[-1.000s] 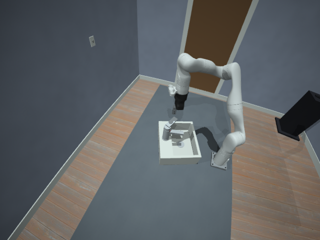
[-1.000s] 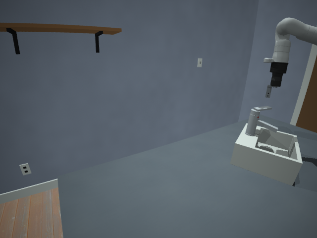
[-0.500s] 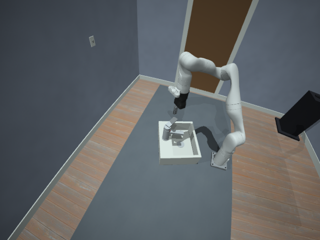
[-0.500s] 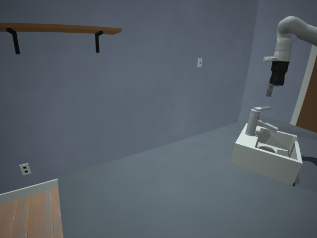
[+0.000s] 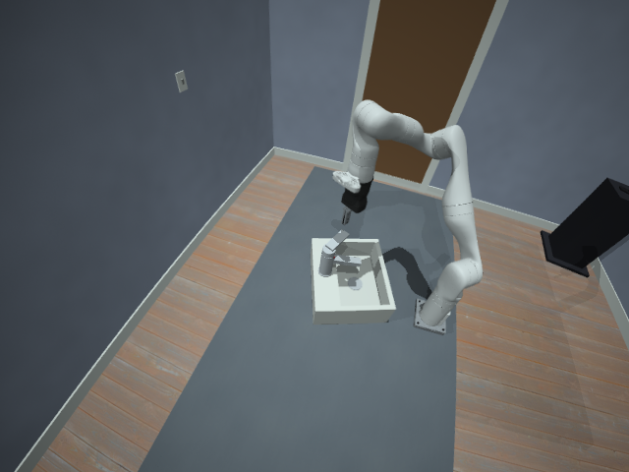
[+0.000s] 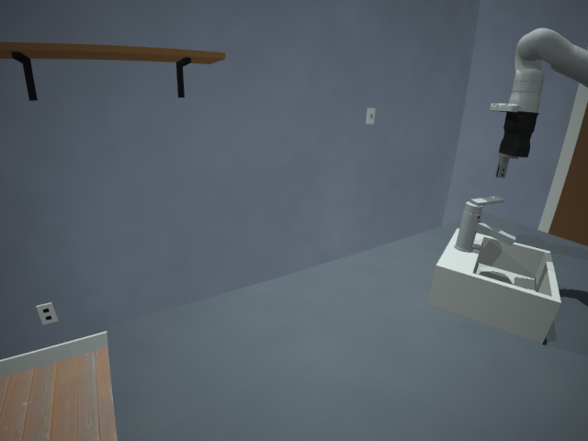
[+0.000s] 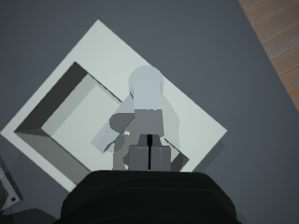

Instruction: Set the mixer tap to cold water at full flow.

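A grey mixer tap [image 5: 326,260] stands at the middle of the left side of a white basin [image 5: 352,280] on the grey mat. Its flat lever [image 5: 338,237] points to one side of the spout [image 5: 350,262], toward the back right, and tilts slightly up. In the exterior view the lever [image 6: 487,200] lies nearly level on the tap body [image 6: 468,225], with a red dot [image 6: 479,217] on the body's side. My gripper [image 5: 345,217] is shut and empty, pointing down, a short way above the lever's tip [image 6: 501,172]. The wrist view shows the shut fingers [image 7: 149,156] over the lever [image 7: 149,105].
The arm's base plate [image 5: 430,320] is bolted just right of the basin. A brown door [image 5: 427,76] is behind, a black box [image 5: 589,228] at the far right. Wooden floor flanks the mat; a wall shelf [image 6: 108,51] hangs at the upper left.
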